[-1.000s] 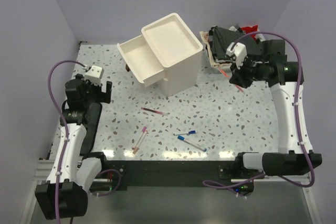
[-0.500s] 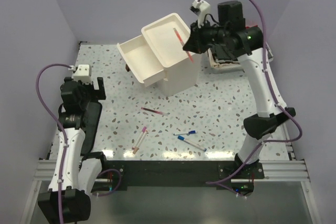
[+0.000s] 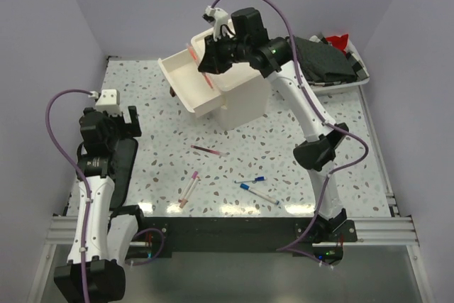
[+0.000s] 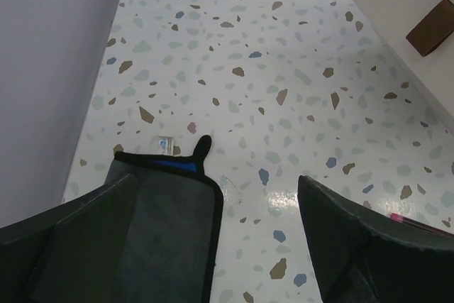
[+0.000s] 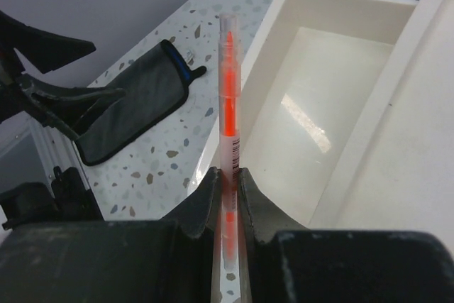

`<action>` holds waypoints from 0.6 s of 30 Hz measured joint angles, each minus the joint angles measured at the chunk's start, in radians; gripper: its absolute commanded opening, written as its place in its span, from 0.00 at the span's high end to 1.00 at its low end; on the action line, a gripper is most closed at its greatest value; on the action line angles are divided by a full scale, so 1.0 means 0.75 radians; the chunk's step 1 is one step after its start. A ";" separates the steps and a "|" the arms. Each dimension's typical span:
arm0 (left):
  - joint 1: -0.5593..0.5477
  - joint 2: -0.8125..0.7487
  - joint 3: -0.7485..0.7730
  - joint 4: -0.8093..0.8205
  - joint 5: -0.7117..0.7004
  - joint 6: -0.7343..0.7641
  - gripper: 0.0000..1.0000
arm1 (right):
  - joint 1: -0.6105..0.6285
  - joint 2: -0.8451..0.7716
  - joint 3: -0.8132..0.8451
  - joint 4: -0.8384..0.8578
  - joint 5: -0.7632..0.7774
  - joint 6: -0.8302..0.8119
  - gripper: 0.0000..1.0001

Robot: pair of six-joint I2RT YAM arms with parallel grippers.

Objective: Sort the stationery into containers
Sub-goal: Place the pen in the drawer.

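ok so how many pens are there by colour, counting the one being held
orange pen, in the right gripper: 1
maroon pen: 1
pink pen: 1
pen with an orange end, on the table: 1
white pens with blue caps: 2
total: 6

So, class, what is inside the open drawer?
The drawer shows only bare white floor. The pen in the right gripper is held over it. Its back part under the cabinet is hidden.

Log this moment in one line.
right hand: shut on orange pen, above open drawer | left hand: open, empty | other pens: on table
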 measured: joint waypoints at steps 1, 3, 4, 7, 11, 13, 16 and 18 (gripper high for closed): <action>0.006 -0.001 0.001 -0.008 0.005 -0.001 0.00 | 0.000 0.026 0.007 0.008 0.002 0.010 1.00; 0.018 -0.001 0.003 -0.021 0.015 -0.007 0.00 | -0.001 0.079 0.017 0.016 0.004 0.024 1.00; 0.026 -0.001 0.004 -0.025 0.022 -0.009 0.00 | -0.001 0.108 0.025 0.019 0.005 0.032 1.00; 0.048 -0.001 0.007 -0.030 0.040 -0.016 0.00 | 0.003 0.170 0.035 0.031 0.006 0.047 0.96; 0.080 -0.001 0.007 -0.036 0.070 -0.022 0.00 | 0.010 0.237 0.061 0.034 0.010 0.064 0.50; 0.091 -0.001 0.007 -0.040 0.085 -0.028 0.00 | 0.014 0.244 0.061 0.033 0.023 0.066 0.42; 0.098 -0.006 0.007 -0.043 0.103 -0.030 0.00 | 0.015 0.240 0.066 0.035 0.033 0.053 0.35; 0.098 -0.011 0.007 -0.042 0.107 -0.030 0.00 | 0.015 0.229 0.065 0.033 0.032 0.038 0.34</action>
